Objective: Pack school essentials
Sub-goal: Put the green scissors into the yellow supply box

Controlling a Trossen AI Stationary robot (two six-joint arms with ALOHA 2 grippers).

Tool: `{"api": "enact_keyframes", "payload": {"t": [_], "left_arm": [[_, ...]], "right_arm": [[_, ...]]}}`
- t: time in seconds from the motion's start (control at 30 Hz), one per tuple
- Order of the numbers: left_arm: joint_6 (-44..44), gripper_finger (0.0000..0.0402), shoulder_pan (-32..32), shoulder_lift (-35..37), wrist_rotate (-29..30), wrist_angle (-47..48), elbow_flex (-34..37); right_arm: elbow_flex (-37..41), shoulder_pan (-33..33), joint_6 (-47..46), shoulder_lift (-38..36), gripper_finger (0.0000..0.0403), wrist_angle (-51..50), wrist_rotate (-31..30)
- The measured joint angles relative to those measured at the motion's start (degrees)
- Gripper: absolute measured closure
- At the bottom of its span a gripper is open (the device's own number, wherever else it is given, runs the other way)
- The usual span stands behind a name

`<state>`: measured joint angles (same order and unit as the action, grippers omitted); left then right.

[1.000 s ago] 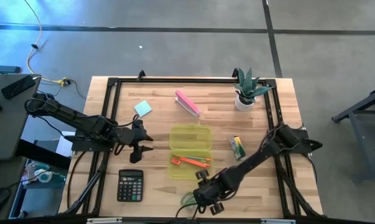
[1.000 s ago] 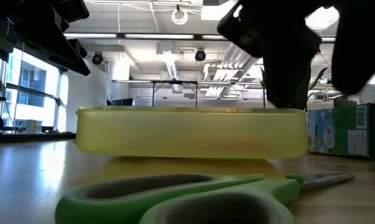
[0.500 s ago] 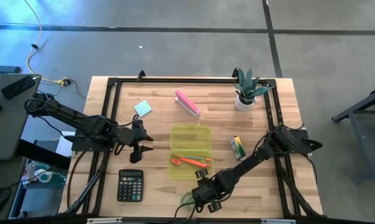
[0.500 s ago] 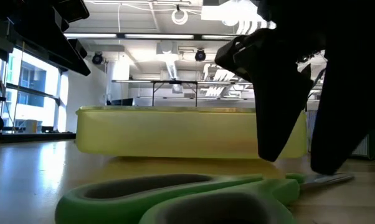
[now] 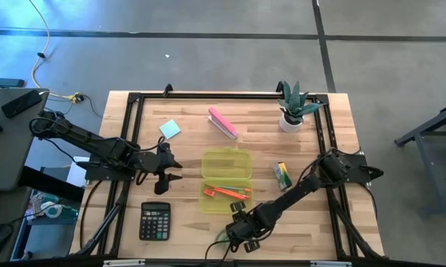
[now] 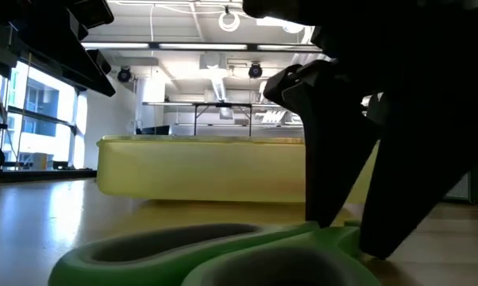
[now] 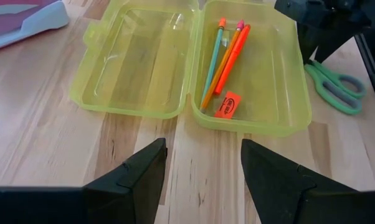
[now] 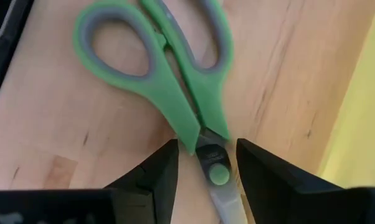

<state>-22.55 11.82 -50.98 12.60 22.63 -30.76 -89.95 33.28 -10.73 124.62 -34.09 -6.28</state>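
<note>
High view: the right gripper (image 5: pixel 240 233) sits low at the bottom centre of the frame, over the green-handled scissors (image 5: pixel 224 238), just below the open yellow-green case (image 5: pixel 227 181). Orange-red pens (image 5: pixel 227 192) lie in the case's lower half. The left gripper (image 5: pixel 166 169) waits at centre left, above the black calculator (image 5: pixel 155 220). The light-blue note pad (image 5: pixel 170 129) and a pink block (image 5: pixel 223 123) lie in the upper middle, a small green box (image 5: pixel 283 175) at right of the case, and a potted plant (image 5: pixel 293 107) at upper right.

Low view: the scissors (image 6: pixel 215 254) fill the bottom edge; dark fingers (image 6: pixel 330 151) stand on either side of their blade end, in front of the case (image 6: pixel 199 168).

Left wrist view: its fingers (image 7: pixel 137 177) are about half open and hold nothing, facing the case (image 7: pixel 194 62) with pens (image 7: pixel 223 56) inside.

Right wrist view: the fingers (image 8: pixel 156 177) straddle the scissors' pivot (image 8: pixel 217 174), open a little wider than the blades, not yet closed on them.
</note>
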Motion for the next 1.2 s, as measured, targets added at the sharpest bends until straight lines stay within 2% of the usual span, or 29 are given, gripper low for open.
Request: {"api": "enact_keyframes", "payload": {"t": [0.7, 0.8, 1.03, 1.2], "left_arm": [[0.13, 0.0206, -0.01, 0.00, 0.00, -0.01, 0.00], [0.13, 0.0206, 0.01, 0.02, 0.00, -0.01, 0.00], [0.11, 0.0206, 0.00, 0.00, 0.00, -0.01, 0.00], [0.12, 0.0206, -0.01, 0.02, 0.00, -0.01, 0.00]], "right_arm": [[-0.28, -0.66, 0.25, 2.08, 0.0250, 3.60, 1.40], [-0.24, -0.66, -0.74, 2.13, 0.0261, 3.57, 1.47], [-0.17, -0.63, -1.12, 2.25, 0.0317, 3.52, 1.90], [-0.15, -0.63, -1.26, 2.25, 0.0319, 3.44, 1.98]]}}
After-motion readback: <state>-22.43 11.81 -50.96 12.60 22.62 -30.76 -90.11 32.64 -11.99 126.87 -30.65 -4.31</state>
